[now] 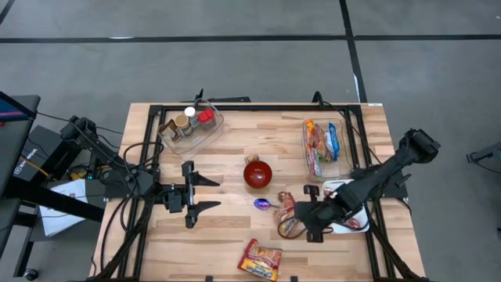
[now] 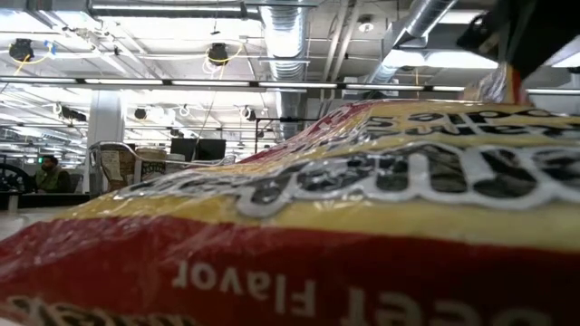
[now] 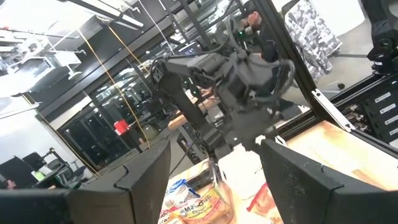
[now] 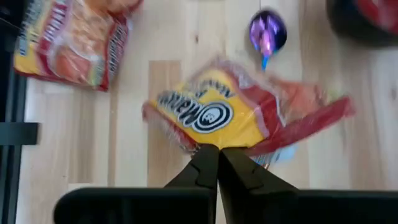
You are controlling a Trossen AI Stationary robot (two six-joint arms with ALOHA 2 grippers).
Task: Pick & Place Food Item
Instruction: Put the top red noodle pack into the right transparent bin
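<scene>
A yellow-and-red noodle packet [image 4: 224, 112] sits near the table's middle right, and my right gripper [image 4: 217, 155] is shut on it; the high view shows that packet [image 1: 286, 213] beside a shiny purple spoon. A red bowl [image 1: 257, 174] stands at the table's middle. A second packet [image 1: 261, 260] lies flat at the near edge and fills the low view [image 2: 290, 208]. My left gripper [image 1: 205, 194] waits open at the middle left, fingers level and pointing toward the right edge, with nothing between them. My right gripper pinches the noodle packet's edge [image 4: 208, 142] between its two fingertips. The fingers come slanting down from the table's right side. In the left wrist view the packet [image 3: 196, 202] hangs below the fingers; whether its lower end touches the table I cannot tell.
A clear tub of spice jars [image 1: 190, 125] stands at the far left, a clear tub of packets [image 1: 325, 145] at the far right. A white tray [image 1: 341, 188] lies under my right arm. A black frame [image 1: 235, 108] runs around the tabletop. A person shows in the room behind [image 3: 252, 25].
</scene>
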